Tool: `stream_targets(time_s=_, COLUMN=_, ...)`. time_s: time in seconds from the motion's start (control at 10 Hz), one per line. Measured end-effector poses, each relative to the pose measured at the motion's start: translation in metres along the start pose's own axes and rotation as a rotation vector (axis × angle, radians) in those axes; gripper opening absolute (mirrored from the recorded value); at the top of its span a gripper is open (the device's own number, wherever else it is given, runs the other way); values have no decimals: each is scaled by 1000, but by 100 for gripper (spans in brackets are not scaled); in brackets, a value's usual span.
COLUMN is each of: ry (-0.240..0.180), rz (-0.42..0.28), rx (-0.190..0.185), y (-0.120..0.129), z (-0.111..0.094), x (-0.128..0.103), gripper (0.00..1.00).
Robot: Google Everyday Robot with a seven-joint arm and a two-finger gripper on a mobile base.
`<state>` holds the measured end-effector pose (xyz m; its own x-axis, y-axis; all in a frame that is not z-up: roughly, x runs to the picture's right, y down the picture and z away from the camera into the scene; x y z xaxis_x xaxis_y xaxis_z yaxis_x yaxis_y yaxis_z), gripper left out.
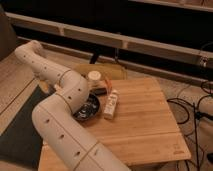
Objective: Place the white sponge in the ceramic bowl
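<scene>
There is a small white capped bottle with faint darker marks. It lies on the wooden table (145,125), just right of the bowl. The ceramic bowl (90,108) is dark and shallow, and its left side is covered by my big white arm (65,95). The arm rises from the bottom of the camera view and bends up to the far left. My gripper is hidden behind the arm's links, so I cannot see it or anything it may hold.
A white-lidded container (94,76) and a small orange object (107,81) stand behind the bowl. A yellow-green bag (102,70) lies at the table's back edge. A dark mat (20,130) is on the floor at the left, cables (192,107) at the right.
</scene>
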<state>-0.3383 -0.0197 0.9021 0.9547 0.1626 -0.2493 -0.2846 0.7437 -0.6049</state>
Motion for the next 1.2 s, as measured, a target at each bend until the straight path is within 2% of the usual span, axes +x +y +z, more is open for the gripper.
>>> stream_targets(time_s=0.3, ry=28, rz=83, rx=31, y=2, z=-3, x=22, gripper=0)
stream_targets(time_s=0.5, ry=33, rz=160, rx=52, y=11, z=1, x=52, gripper=0)
stream_targets(time_s=0.8, ry=13, rz=290, rx=59, y=48, z=14, x=117, gripper=0)
stream_targets(time_s=0.9, ry=17, rz=328, rx=61, y=57, z=18, x=134, gripper=0)
stream_targets(time_s=1.0, ry=29, rz=387, rx=66, y=64, z=24, x=159, gripper=0)
stream_targets(time_s=1.1, ry=50, rz=475, rx=77, y=70, z=30, x=197, gripper=0)
stream_targets(time_s=1.2, ry=61, rz=525, rx=83, y=70, z=34, x=220, gripper=0)
